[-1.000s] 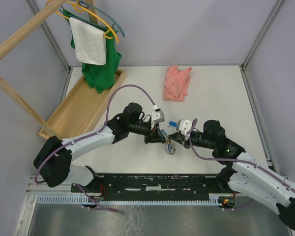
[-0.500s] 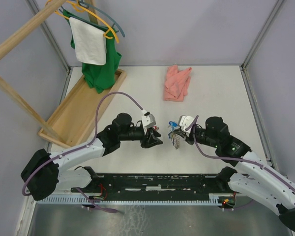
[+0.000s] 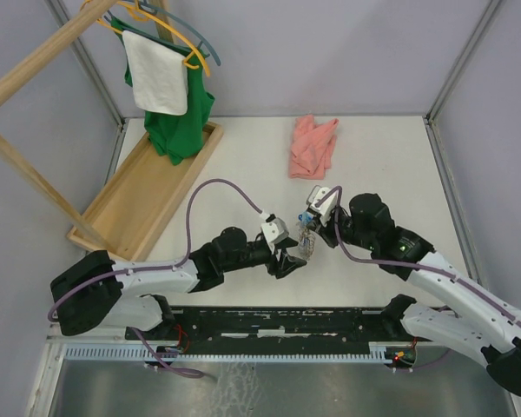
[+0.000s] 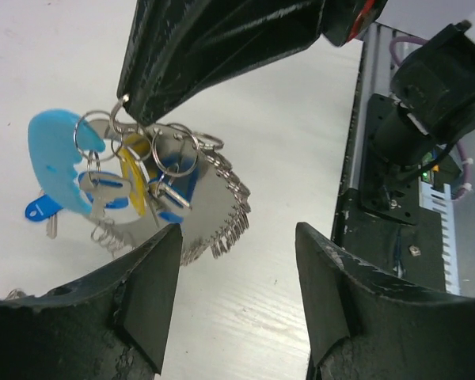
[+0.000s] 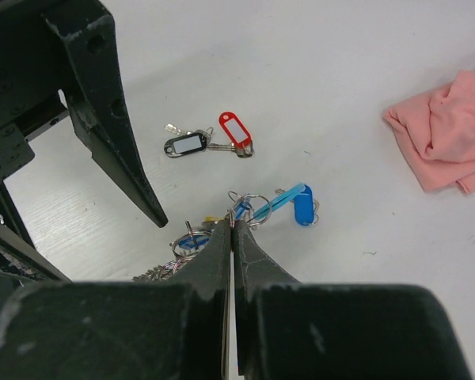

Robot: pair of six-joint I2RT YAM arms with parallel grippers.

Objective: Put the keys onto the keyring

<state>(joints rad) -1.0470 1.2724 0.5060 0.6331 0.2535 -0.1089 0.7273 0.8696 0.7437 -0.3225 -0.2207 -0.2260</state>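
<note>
Right end effector clamps the keyring; left end effector stands open beside it. A green shirt hangs over the wooden tray's far end.

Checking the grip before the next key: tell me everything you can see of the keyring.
The keyring is a bunch of thin silvery wire loops carrying a fan of small metal pieces, a large light-blue tag, a yellow tag and blue tags. It hangs from the shut right hand, which pinches one small loop at its top. The open left hand flanks it without touching. Whether its lowest pieces reach the table is unclear.
</note>
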